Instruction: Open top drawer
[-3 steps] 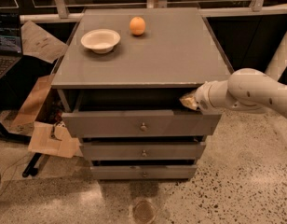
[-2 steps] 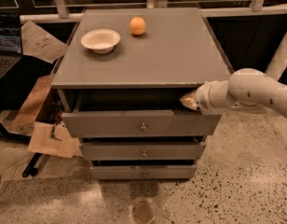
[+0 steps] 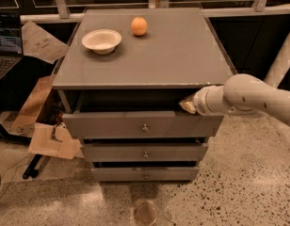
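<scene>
The top drawer [image 3: 112,125] is the widest grey front of three, with a small round metal knob [image 3: 145,127] at its centre. It stands pulled out a little, with a dark gap between its top edge and the cabinet top. My gripper [image 3: 187,105] sits at the drawer's upper right corner, reaching into that gap from the right on a white arm [image 3: 248,98]. Only its tip is hidden.
The grey cabinet top [image 3: 173,55] carries a white bowl [image 3: 101,40] and an orange [image 3: 139,26]. Two narrower drawers [image 3: 144,153] sit below. Cardboard and paper [image 3: 46,138] lie at the left by a laptop [image 3: 6,46]. A round floor mark [image 3: 145,212] lies in front.
</scene>
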`<control>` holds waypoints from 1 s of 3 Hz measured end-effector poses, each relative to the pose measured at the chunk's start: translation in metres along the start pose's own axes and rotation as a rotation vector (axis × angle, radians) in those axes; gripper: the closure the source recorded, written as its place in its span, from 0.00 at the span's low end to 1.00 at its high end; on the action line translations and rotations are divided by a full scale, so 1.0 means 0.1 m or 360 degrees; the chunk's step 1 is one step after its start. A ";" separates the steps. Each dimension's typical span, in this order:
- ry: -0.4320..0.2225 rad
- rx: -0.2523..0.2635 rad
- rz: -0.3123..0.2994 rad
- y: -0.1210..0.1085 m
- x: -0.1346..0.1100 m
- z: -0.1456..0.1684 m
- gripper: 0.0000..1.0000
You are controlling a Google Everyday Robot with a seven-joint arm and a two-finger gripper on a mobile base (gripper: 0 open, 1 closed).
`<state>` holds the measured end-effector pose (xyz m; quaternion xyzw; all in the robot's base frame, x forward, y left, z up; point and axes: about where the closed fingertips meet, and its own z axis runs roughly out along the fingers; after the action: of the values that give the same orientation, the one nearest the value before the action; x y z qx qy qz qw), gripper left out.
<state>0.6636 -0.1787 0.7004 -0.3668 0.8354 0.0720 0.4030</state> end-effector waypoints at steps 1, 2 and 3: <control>0.0009 0.0005 0.0009 0.03 0.01 0.03 1.00; 0.0036 0.0057 0.0049 0.07 0.09 0.06 1.00; 0.0089 0.0066 0.0073 0.11 0.20 0.10 1.00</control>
<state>0.6546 -0.1782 0.6772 -0.3409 0.8558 0.0536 0.3853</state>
